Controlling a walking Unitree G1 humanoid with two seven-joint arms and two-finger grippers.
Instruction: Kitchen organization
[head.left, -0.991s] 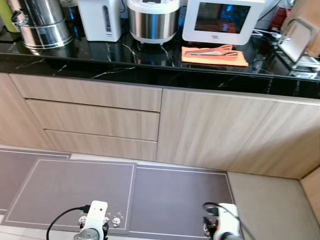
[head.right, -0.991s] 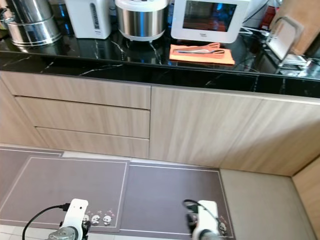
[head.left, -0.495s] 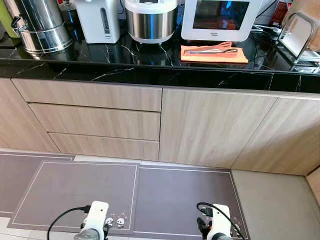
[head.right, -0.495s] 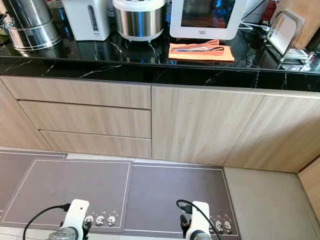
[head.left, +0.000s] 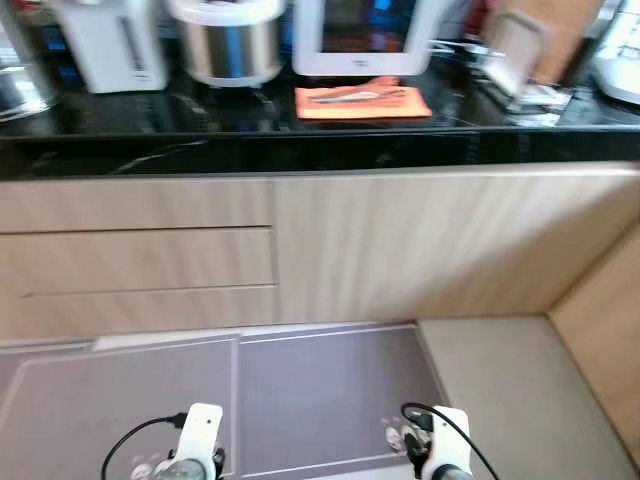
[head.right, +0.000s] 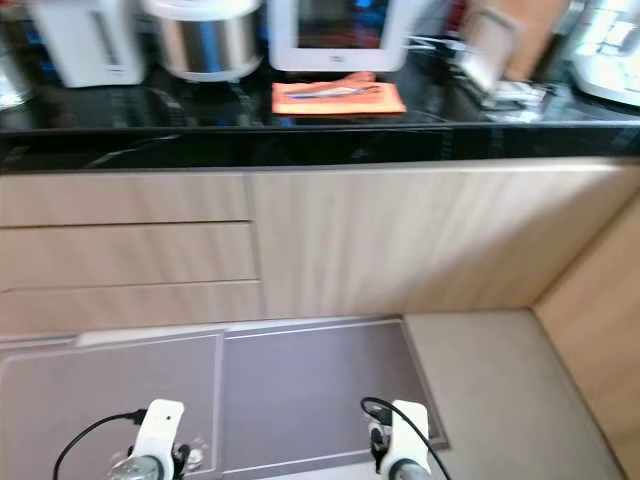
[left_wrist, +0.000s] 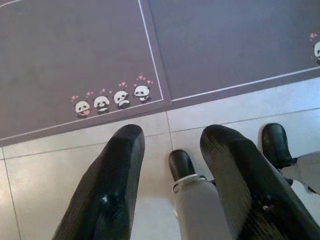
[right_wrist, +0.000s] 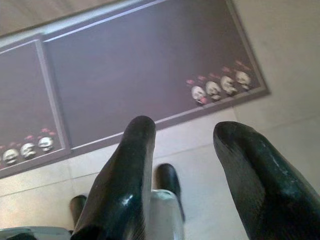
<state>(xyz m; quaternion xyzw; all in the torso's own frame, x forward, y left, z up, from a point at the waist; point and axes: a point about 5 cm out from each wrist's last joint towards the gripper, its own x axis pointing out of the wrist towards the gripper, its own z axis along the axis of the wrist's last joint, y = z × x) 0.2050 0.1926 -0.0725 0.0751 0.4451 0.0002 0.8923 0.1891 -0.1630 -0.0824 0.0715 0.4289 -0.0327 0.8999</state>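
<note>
An orange cloth (head.left: 362, 101) lies on the black counter (head.left: 300, 135), with metal tongs (head.left: 352, 95) resting on it, in front of a white appliance with a screen (head.left: 360, 35). Both arms hang low over the floor. My left gripper (left_wrist: 170, 137) is open above the tiled floor, with nothing between its fingers. My right gripper (right_wrist: 182, 132) is also open and empty, over the edge of a purple mat. The wrists appear at the bottom of the left eye view, left (head.left: 195, 450) and right (head.left: 440, 455).
A steel rice cooker (head.left: 225, 40) and a white kettle (head.left: 110, 45) stand on the counter at left; a rack (head.left: 515, 60) at right. Wooden drawers (head.left: 140, 260) and a cabinet door (head.left: 400, 240) are below. Purple panda mats (head.left: 320, 390) cover the floor; a wooden side wall (head.left: 605, 330) stands at right.
The whole view has swung to the right and blurred, so the camera has turned; counter items now sit further left. Both arms still hang idle with open grippers.
</note>
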